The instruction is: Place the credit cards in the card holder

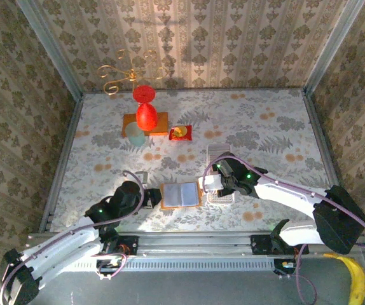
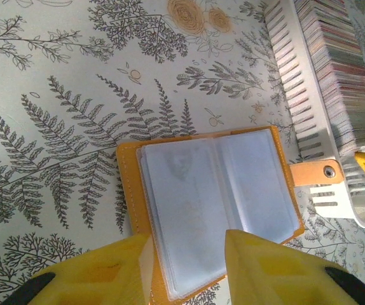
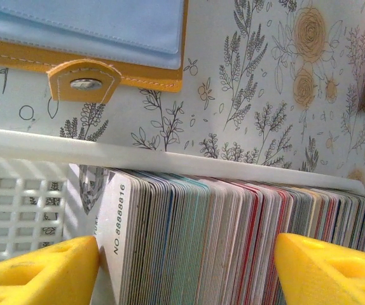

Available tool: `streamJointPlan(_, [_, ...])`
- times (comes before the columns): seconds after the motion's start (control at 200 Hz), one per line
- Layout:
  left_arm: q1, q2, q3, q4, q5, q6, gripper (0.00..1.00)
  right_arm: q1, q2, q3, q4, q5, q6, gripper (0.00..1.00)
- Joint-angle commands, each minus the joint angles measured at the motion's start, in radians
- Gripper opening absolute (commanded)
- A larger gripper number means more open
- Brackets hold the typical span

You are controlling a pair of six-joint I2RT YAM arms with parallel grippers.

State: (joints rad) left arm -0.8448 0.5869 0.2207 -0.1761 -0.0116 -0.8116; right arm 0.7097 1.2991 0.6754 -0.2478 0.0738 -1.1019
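Nearest the lens, yellow fingers (image 3: pixel 42 270) of the right tool (image 3: pixel 185 273): wide apart, poised over the packed row of credit cards (image 3: pixel 233 235), clamped on nothing. Cards on edge in a white slotted rack (image 3: pixel 170 159), tightly filed, none lifted clear of the rest. Just beyond the rack rim on the patterned counter (image 3: pixel 265 95), the card holder (image 3: pixel 81 28), orange-covered, lying open, snap tab (image 3: pixel 84 81) pointing toward the rack.

Seen from the left wrist, left tool (image 2: pixel 185 254) partly apart, fingers over the near edge of the holder. Too wide a thing to sit between them, so judged not gripped; whether pressed down by them, cannot tell. Clear sleeves (image 2: pixel 233 190) face up and, as far as visible, empty.

Judged progress: at the very start, nothing loaded yet. Done so far: holder spread open, both tools in place. Left to do: pinch one card off the row, carry it across the short gap, slide it into a sleeve, repeat for the others.
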Motion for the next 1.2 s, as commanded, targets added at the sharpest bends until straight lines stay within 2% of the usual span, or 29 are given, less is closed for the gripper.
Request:
streamJointPlan(0.0, [0.001,-0.013,-0.018,-0.014,-0.002,-0.015,0.35,0.007,0.01,-0.023,-0.004,0.007,-0.024,0.74])
streamJointPlan(0.105, [0.001,-0.013,-0.021,-0.009,-0.002,-0.023,0.34,0.006,0.033,-0.024,0.001,0.035,-0.034,0.73])
streamJointPlan(0.205, [0.001,-0.013,-0.02,-0.011,0.001,-0.023,0.33,0.006,0.045,-0.006,-0.022,0.049,-0.044,0.6])
streamJointPlan(0.575, [0.001,-0.013,-0.026,-0.005,-0.001,-0.039,0.31,0.015,-0.036,-0.02,-0.058,0.06,-0.054,0.31])
streamJointPlan(0.97, [0.001,-0.013,-0.043,0.003,0.005,-0.06,0.3,0.029,-0.079,-0.028,-0.062,0.079,-0.051,0.28])
streamJointPlan(1.195, [0.0,-0.012,-0.048,0.01,0.006,-0.069,0.29,0.033,-0.107,-0.026,-0.075,0.081,-0.035,0.18])
